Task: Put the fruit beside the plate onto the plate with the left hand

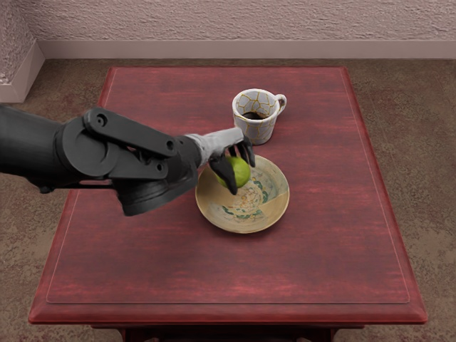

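Left arm (107,153): dark, entering from the left edge, reaching across the desk's left half toward the middle.
Left robot hand (226,153): grasping the fruit, dark fingers (228,174) curled over its top and left side.
Fruit (241,171): green, round, inside the plate's rim at the upper left; resting or held just above, cannot tell.
Plate (267,199): beige with green markings, mid-desk, just in front of the mug.
Mug (254,121): white with gold crack lines, upright, dark liquid inside, handle pointing right.
Desk (342,242): red wood.

Left arm (92,151) extends rightward, its robot hand (226,155) curled in a grasp.
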You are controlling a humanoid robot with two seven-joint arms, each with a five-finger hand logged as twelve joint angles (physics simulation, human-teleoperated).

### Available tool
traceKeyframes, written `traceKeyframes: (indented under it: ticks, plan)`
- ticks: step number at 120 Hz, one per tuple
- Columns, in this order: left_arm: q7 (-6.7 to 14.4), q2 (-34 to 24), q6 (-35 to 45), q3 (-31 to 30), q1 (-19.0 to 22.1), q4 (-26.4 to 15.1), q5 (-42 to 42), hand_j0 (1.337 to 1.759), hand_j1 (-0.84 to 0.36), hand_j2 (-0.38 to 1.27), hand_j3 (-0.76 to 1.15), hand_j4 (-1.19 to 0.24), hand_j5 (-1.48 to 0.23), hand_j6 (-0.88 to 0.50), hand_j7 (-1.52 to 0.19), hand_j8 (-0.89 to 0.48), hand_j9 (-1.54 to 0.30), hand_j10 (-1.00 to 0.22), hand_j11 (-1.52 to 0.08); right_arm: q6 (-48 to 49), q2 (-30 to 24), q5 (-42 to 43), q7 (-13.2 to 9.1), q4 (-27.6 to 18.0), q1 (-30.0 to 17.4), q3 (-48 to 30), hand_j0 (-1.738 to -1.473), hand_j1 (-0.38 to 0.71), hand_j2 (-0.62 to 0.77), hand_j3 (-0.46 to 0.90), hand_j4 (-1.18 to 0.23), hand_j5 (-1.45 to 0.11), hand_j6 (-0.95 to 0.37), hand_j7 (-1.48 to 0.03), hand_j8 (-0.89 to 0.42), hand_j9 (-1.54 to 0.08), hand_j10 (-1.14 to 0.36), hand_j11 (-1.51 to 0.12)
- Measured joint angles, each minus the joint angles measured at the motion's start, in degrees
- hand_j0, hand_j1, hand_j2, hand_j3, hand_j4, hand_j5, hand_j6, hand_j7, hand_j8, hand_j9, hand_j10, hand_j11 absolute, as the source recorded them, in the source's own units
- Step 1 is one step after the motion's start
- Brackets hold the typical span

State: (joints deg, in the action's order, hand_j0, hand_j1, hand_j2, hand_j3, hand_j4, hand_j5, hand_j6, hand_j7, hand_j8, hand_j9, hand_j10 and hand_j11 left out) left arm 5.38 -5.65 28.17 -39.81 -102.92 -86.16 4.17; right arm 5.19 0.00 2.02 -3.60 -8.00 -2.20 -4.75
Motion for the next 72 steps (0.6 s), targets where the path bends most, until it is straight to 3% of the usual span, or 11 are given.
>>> traceKeyframes:
  ticks: [27,44,54,72]
  plan:
    - [-0.1,1.5,0.2,-0.4,0.8,0.0,-0.8,1.652,-0.36,0.53,0.00,-0.62,-0.93,-0.39,-0.90,-0.35,-0.90,-0.52,-0.90,0.0,0.0,0.0,0.0,0.0,0.0,0.0,-1.658,-0.35,0.00,0.00,0.00,0.00,0.00,0.00,0.00,0.00,0.00,0.00]
    - [-0.3,1.8,0.3,-0.5,1.6,0.1,-0.9,1.654,-0.29,0.44,0.00,-0.61,-0.87,-0.44,-0.84,-0.41,-0.85,-0.56,-0.85,0.0,0.0,0.0,0.0,0.0,0.0,0.0,-1.658,-0.35,0.00,0.00,0.00,0.00,0.00,0.00,0.00,0.00,0.00,0.00]
    - [-0.5,1.7,0.3,-0.6,1.6,0.1,-1.2,1.655,-0.21,0.32,0.00,-0.52,-0.72,-0.41,-0.71,-0.38,-0.71,-0.48,-0.71,0.0,0.0,0.0,0.0,0.0,0.0,0.0,-1.658,-0.35,0.00,0.00,0.00,0.00,0.00,0.00,0.00,0.00,0.00,0.00]
    - [-0.7,1.3,-0.1,-0.6,1.5,0.4,-1.7,1.657,0.04,0.16,0.00,-0.28,-0.39,-0.23,-0.39,-0.22,-0.39,-0.27,-0.39,0.0,0.0,0.0,0.0,0.0,0.0,0.0,-1.658,-0.35,0.00,0.00,0.00,0.00,0.00,0.00,0.00,0.00,0.00,0.00]
